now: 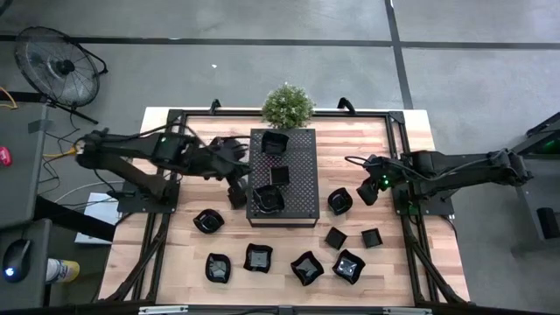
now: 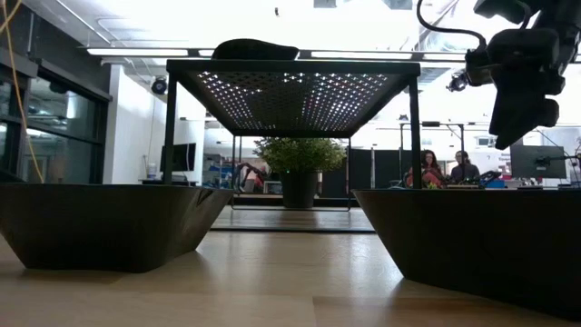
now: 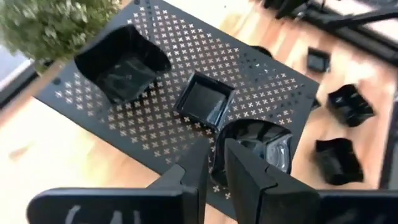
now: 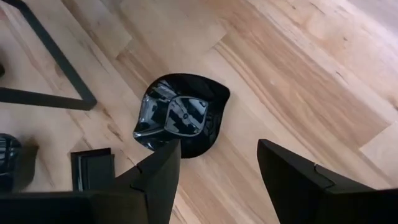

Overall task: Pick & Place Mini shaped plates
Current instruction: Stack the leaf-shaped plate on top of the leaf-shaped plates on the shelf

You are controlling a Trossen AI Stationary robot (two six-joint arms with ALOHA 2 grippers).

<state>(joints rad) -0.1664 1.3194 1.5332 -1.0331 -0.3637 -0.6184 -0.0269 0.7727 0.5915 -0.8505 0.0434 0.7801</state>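
Note:
The mini shaped plates are small glossy black dishes. Three sit on the raised perforated tray (image 1: 297, 188): a wavy one (image 1: 276, 142), a square one (image 1: 279, 175) and a round one (image 1: 267, 199). My left gripper (image 1: 242, 194) is at the tray's left edge. In the left wrist view it (image 3: 214, 171) is nearly shut above the round plate (image 3: 261, 144). My right gripper (image 1: 367, 190) hangs open just right of a plate (image 1: 340, 201); that plate (image 4: 180, 118) lies beyond its fingers (image 4: 155, 177). Several more plates lie along the table's front, such as one (image 1: 306, 267).
A potted plant (image 1: 287, 105) stands behind the tray. A fan (image 1: 61, 66) is on the floor at the far left. In the low view two plates (image 2: 109, 222) (image 2: 481, 245) fill the foreground, the tray (image 2: 290, 91) stands on legs, and people (image 2: 431, 168) sit far behind.

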